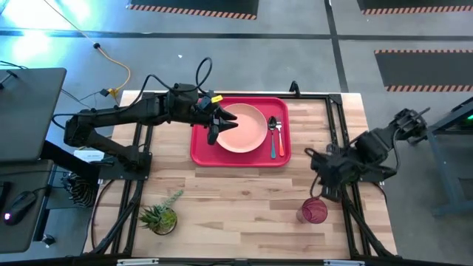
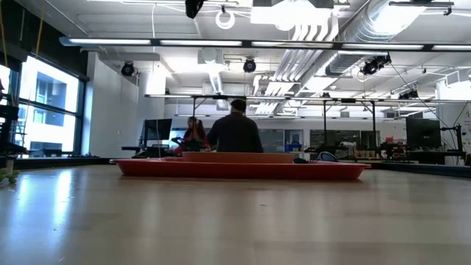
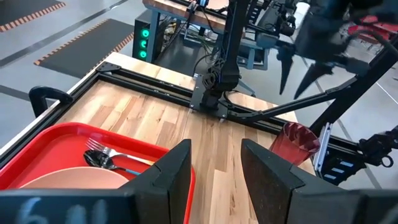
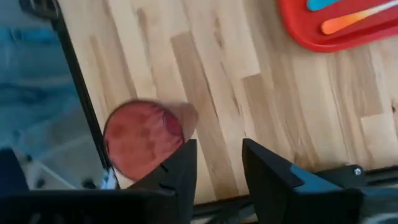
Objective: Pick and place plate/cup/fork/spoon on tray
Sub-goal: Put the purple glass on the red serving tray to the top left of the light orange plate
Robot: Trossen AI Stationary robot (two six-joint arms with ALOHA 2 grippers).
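Observation:
The red tray [image 1: 201, 151] lies at the table's far middle and also shows in the low view [image 2: 243, 169]. On it lie the salmon-pink plate [image 1: 247, 129], the blue-handled spoon [image 1: 273, 133] and the orange-handled fork [image 1: 280, 142]. My left gripper [image 1: 216, 127] hangs open and empty over the plate's left edge; its wrist view shows nothing between the fingers [image 3: 214, 168]. The dark-red cup [image 1: 312, 211] stands upright on the table at the near right. My right gripper [image 4: 214, 171] is open above the table, and the cup [image 4: 143, 140] is off to one side of its fingers, not between them.
A small potted plant [image 1: 161, 216] stands at the near left. Black frame rails run along the table's left and right sides [image 1: 347, 148]. Bare wood lies between the tray and the cup. People sit in the room beyond the tray [image 2: 234, 132].

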